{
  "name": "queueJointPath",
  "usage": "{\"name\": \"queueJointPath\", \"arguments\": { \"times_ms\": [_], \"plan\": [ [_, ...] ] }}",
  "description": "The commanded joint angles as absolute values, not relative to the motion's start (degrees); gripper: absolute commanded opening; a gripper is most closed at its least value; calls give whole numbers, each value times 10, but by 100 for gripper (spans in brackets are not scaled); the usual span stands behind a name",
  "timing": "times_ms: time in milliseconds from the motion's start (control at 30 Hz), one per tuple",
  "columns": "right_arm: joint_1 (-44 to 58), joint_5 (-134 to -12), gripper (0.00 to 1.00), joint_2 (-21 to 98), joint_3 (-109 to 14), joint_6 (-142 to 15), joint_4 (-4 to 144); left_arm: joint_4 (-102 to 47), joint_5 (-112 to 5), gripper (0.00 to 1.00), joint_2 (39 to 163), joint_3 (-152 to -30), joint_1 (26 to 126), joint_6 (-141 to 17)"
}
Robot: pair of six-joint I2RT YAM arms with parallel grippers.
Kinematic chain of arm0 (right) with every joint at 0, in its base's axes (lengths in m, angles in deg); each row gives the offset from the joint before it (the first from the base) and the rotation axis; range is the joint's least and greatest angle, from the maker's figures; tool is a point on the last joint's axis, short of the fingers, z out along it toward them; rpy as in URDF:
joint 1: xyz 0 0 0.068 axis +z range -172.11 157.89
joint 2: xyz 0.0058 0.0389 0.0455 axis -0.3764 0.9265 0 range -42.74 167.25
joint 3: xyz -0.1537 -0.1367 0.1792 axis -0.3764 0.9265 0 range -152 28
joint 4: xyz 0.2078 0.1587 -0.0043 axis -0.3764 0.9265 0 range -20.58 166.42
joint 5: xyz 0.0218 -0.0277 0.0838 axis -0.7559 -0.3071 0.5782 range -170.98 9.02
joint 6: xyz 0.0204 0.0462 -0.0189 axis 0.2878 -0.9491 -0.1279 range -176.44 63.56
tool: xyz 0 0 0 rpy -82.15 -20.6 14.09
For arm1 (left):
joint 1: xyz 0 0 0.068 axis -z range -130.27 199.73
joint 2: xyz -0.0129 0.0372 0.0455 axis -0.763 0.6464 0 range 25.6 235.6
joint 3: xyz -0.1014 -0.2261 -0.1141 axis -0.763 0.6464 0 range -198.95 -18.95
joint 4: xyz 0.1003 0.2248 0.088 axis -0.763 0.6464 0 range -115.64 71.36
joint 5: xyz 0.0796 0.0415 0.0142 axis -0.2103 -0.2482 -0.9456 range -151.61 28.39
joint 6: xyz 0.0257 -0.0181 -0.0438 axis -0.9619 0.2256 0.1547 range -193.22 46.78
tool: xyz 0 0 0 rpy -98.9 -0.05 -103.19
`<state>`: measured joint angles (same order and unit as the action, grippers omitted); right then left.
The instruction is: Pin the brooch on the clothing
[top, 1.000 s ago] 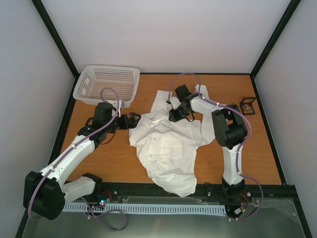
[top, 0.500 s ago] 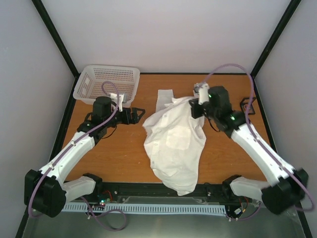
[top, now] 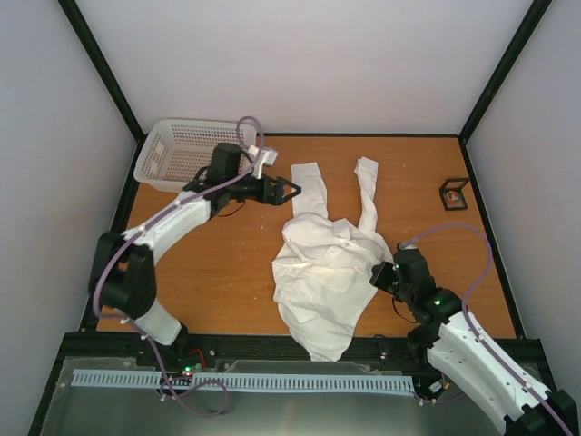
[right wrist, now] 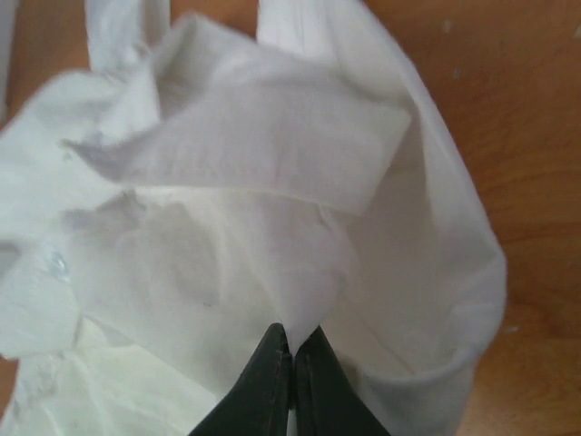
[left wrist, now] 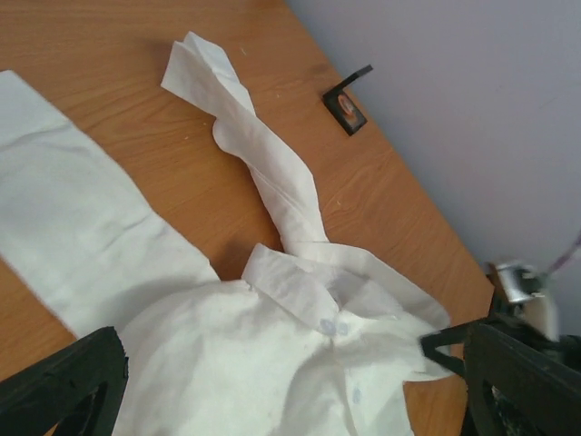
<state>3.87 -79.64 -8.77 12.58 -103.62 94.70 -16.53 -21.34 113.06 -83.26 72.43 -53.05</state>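
Note:
The white shirt (top: 322,272) lies crumpled in the middle of the table, its two sleeves stretched toward the back. Its collar and small buttons show in the left wrist view (left wrist: 300,300). My left gripper (top: 289,190) is open and empty, high above the table near the left sleeve (top: 310,186); in its own view the jaws (left wrist: 272,368) stand wide apart over the shirt. My right gripper (top: 381,272) is shut on a fold of the shirt's right edge (right wrist: 292,350). The brooch (top: 451,193) is a small reddish disc inside a black frame at the back right, also in the left wrist view (left wrist: 343,103).
A white perforated basket (top: 163,145) stands at the back left corner, just behind the left arm. The black open-frame cube (top: 453,193) sits near the table's right edge. Black frame posts and pale walls ring the table.
The right arm has swung from the shirt's far right side to the near right, still gripping cloth. The left arm has reached back to the left sleeve. The shirt now shows both sleeves spread.

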Motion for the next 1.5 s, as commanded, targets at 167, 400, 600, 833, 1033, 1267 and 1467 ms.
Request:
{"name": "queueJointPath", "arguments": {
  "times_ms": [167,400,600,833,1033,1267,1467],
  "plan": [
    [37,-865,4,-104,57,-1006,989,-39,-292,100,1388,-1073,808,-675],
    [35,-882,5,-107,28,-970,1009,15,-322,96,1487,-1117,852,-694],
    [36,-887,6,-105,2,-958,1007,20,-260,58,1476,-1080,857,-684],
    [36,-889,3,-83,-62,-920,1010,26,-369,1,1336,-1104,855,-673],
    [35,-944,3,-59,-233,-807,1027,-42,-408,1,1137,-1144,855,-648],
    [35,-800,3,-54,-464,-619,945,-254,-265,1,922,-1103,856,-663],
    [36,-563,3,-32,-602,-592,873,-362,-179,1,834,-1090,856,-631]
  ]
}}
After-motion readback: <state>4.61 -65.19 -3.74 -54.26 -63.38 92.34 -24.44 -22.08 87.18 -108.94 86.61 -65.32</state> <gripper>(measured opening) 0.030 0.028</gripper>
